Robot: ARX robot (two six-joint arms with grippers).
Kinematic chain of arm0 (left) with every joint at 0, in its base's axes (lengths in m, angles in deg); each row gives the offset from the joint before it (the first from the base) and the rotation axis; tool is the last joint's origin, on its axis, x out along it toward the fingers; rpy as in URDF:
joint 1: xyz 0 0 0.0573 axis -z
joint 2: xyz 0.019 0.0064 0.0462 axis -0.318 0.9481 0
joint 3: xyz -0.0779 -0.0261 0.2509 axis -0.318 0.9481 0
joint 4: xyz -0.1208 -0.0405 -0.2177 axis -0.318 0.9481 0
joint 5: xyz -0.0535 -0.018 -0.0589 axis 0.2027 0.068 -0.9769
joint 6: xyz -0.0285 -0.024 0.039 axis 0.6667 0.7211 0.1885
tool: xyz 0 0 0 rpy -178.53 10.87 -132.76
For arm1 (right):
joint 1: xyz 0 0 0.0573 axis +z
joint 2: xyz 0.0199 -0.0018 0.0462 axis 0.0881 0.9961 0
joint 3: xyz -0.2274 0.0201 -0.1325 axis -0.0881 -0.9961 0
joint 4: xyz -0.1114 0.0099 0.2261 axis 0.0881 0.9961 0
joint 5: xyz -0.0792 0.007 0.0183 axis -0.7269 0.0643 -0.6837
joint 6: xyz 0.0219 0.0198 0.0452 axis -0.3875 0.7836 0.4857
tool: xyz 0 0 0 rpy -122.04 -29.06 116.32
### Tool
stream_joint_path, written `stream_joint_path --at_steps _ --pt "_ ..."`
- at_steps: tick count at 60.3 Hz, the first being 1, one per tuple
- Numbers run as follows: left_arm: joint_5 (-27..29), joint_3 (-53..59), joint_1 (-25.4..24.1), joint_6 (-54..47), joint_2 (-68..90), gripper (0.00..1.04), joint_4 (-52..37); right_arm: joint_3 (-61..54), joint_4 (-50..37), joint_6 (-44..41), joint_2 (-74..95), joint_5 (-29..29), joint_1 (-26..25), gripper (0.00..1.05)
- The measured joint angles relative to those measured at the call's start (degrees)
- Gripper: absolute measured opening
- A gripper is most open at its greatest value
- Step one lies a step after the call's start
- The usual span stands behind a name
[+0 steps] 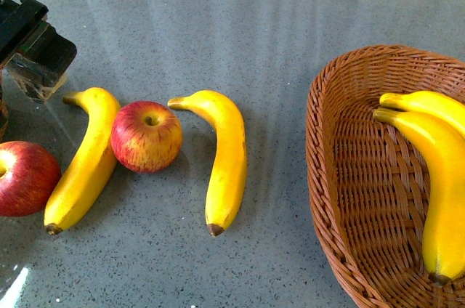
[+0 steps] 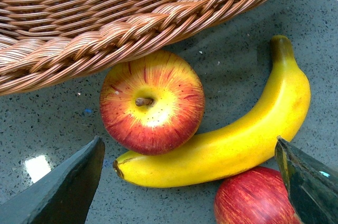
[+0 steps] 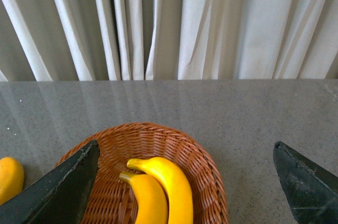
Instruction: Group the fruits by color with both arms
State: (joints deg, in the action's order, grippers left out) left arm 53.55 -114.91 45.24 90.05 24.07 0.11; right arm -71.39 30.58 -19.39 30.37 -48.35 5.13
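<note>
- Grey speckled table (image 1: 290, 39) carried all the fruit; a pale curtain (image 3: 211, 23) hung behind its far edge.
- The wicker basket (image 1: 341, 177) stood at the right and held two bananas side by side, the nearer banana (image 1: 439, 192) touching the farther banana (image 1: 432, 104).
- The middle banana (image 1: 225, 159) lay loose on the table, well apart from the basket, stem away from the robot.
- The streaked apple (image 1: 146, 136) sat between the middle banana and the left banana (image 1: 83, 159), touching the latter.
- The red apple (image 1: 25, 177) lay at the left edge, just beside the left banana.
- The left gripper (image 2: 187, 142) hung above the left banana and both apples, jaws spread wide and empty; in the front view only its dark body showed, at the far left.
- A woven rim (image 2: 132, 28) appeared in the left wrist view close to the apple at the left edge.
- The right gripper (image 3: 185, 143) was held level, back from the basket, jaws wide apart, holding nothing.
</note>
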Motion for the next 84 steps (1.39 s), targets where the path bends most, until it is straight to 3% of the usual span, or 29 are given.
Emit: stream_joint_path --at_steps 84 --pt "-2.3 2.3 0.1 6.8 4.6 0.96 -3.4 0.0 0.0 0.0 0.0 0.0 0.0 0.96"
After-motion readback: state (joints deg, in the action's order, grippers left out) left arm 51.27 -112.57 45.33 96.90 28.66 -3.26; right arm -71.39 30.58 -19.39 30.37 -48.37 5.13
